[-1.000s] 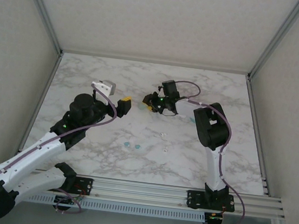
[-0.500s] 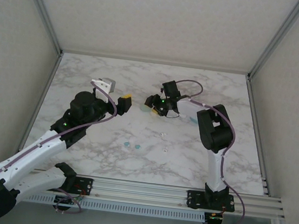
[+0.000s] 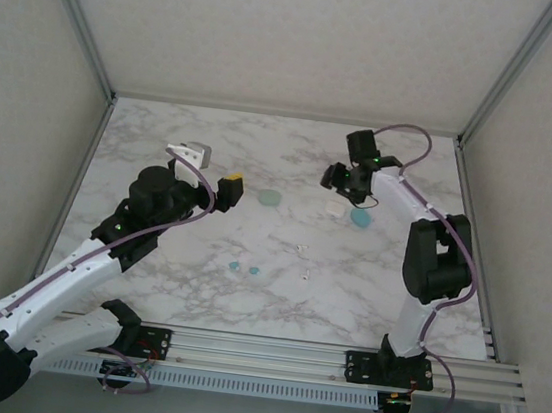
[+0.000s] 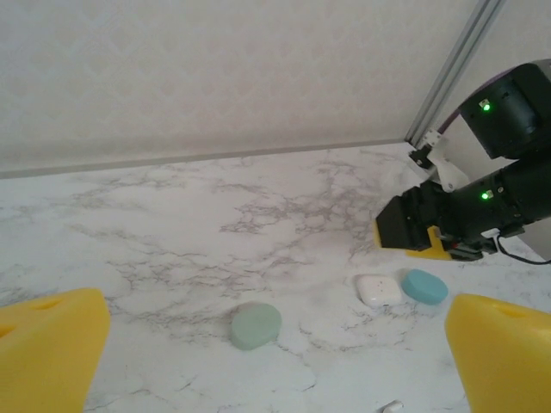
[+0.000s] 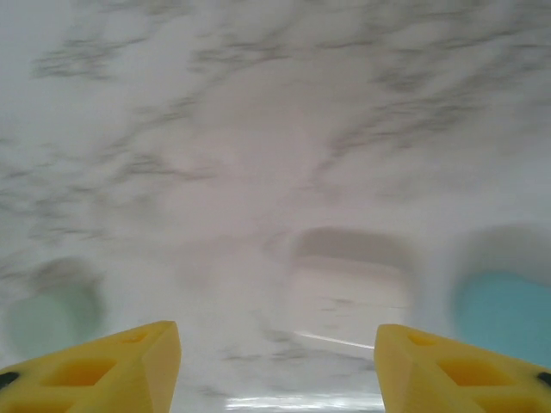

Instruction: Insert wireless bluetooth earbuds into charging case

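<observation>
Three closed charging cases lie on the marble table [image 3: 147, 271]: a pale green case [image 3: 270, 199] [image 4: 255, 325] in the middle, and a white case [image 3: 333, 208] [image 4: 378, 289] beside a teal case [image 3: 360, 218] [image 4: 424, 286] to its right. Nearer the arms lie tiny earbuds: two teal earbuds [image 3: 245, 266] and small white earbuds [image 3: 305, 273]. My left gripper [image 3: 228, 189] [image 4: 275, 361] hangs open left of the green case. My right gripper [image 3: 337, 182] [image 5: 280, 370] hovers open just behind the white case [image 5: 349, 288], holding nothing. The right wrist view is blurred.
A white and grey bracket [image 3: 191, 156] sits on my left gripper. Metal frame posts [image 3: 492, 92] and white walls close in the sides and the back. Two white earbuds lie a little apart near the middle.
My right arm has swung from the table's middle to the back right and its jaws have widened. The three cases now lie uncovered. The left arm has hardly moved.
</observation>
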Controlling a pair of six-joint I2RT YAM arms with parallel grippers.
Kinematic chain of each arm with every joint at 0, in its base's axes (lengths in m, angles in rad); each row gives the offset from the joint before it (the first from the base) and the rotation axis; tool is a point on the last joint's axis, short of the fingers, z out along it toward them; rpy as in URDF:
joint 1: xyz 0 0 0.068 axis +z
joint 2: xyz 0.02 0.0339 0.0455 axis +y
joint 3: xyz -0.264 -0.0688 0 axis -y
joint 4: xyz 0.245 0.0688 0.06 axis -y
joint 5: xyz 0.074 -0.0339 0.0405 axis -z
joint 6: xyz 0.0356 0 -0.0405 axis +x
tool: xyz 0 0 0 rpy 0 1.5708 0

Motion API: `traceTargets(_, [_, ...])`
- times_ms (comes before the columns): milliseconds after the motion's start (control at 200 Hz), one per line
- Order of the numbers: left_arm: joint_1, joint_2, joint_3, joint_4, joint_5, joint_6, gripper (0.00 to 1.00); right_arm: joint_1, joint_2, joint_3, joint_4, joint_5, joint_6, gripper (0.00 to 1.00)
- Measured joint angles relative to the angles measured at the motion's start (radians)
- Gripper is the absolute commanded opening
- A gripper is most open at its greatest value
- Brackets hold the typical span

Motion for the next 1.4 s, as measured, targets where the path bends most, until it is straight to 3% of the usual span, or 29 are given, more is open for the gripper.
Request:
traceTargets(365, [0.0,0.024,0.0,-0.007,0.001,0.0,1.0,-0.014,0.087,0.027,-0.115,-0.019,-0.074,0.63])
traceTargets(976, [0.0,0.033,0.015,-0.02,0.021,0.0,1.0,-0.008,0.163,0.065,-0.127,-0.094,-0.074,0.65])
traceTargets(1402, [0.002,0.056,0.034,-0.02,0.028,-0.003,1.0,0.076,0.164,0.071,-0.127,-0.203,-0.055,0.65])
